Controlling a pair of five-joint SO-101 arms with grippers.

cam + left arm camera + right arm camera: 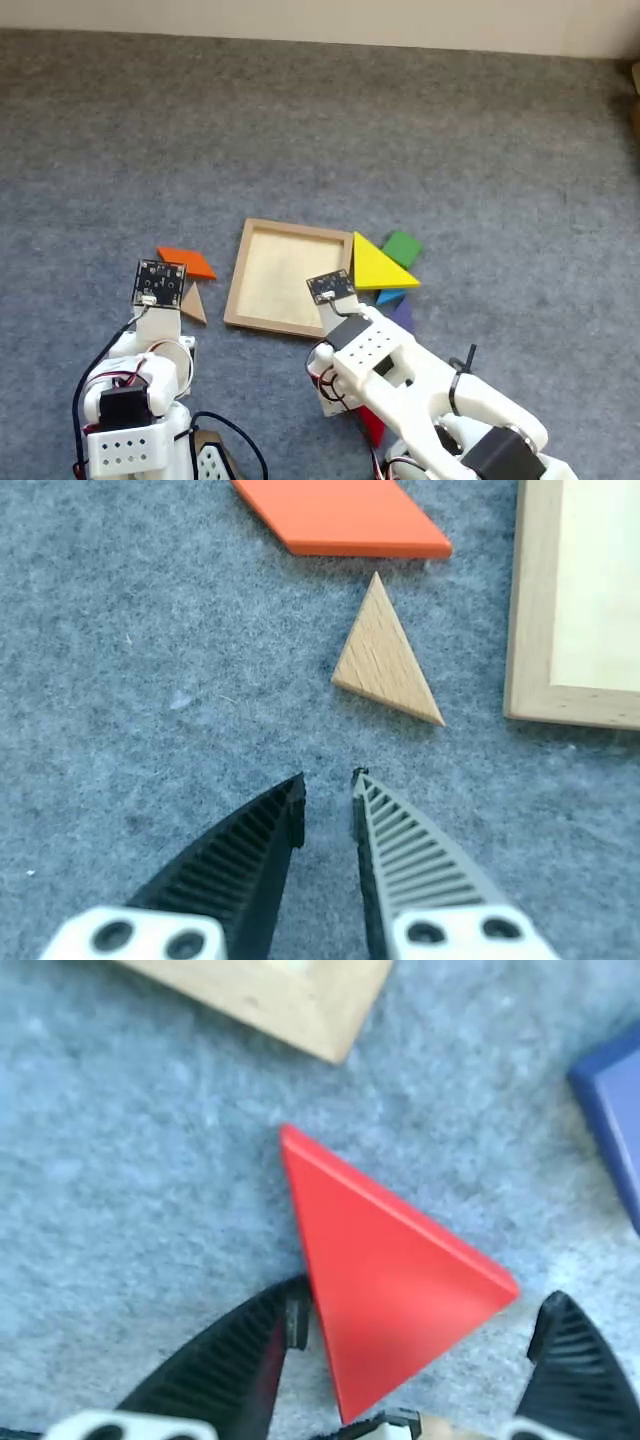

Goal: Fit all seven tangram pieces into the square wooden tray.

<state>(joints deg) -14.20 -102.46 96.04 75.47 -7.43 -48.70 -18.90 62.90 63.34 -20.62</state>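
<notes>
Right gripper (422, 1310) straddles the red triangle (390, 1280), jaws wide apart, just off the near right corner of the wooden tray (238, 272). Left gripper (328, 785), barely parted, hovers by the wooden triangle (385, 660). Nothing's in yet, so all the placing looks left to do.

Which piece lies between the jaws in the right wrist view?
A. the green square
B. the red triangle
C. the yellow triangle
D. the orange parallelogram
B: in the right wrist view the red triangle lies between the two open jaws, near a corner of the tray.
</notes>
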